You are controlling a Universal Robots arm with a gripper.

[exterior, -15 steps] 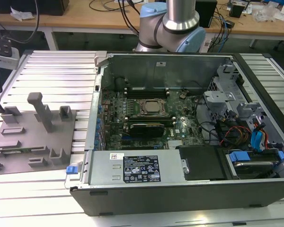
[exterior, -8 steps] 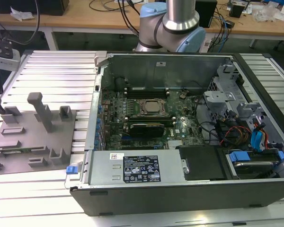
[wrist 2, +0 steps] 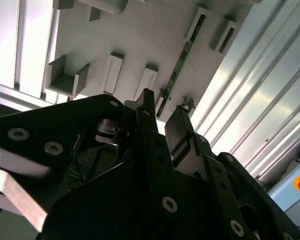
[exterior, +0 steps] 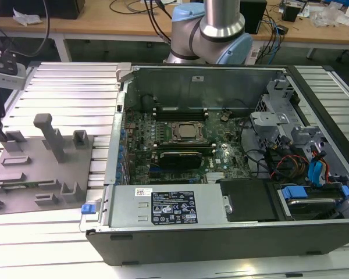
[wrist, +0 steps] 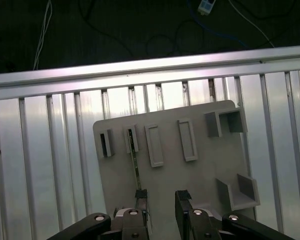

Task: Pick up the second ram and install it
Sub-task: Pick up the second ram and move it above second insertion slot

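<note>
Second ram (wrist: 135, 165) sits in a narrow slot of the grey fixture plate (wrist: 200, 175). It reads as a thin strip in the first wrist view and as a green board (wrist 2: 182, 62) in the second wrist view. Gripper (wrist: 162, 200) hovers over the plate, jaws apart and holding nothing, one finger (wrist: 141, 196) just beside the stick's end; contact unclear. Exterior view adds the open computer case (exterior: 232, 244) beside the plate.

Pincer (wrist: 161, 199) spread apart, facing down

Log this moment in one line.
gripper: open, above grey fixture | second ram: on edge in fixture slot | grasp: none
</note>
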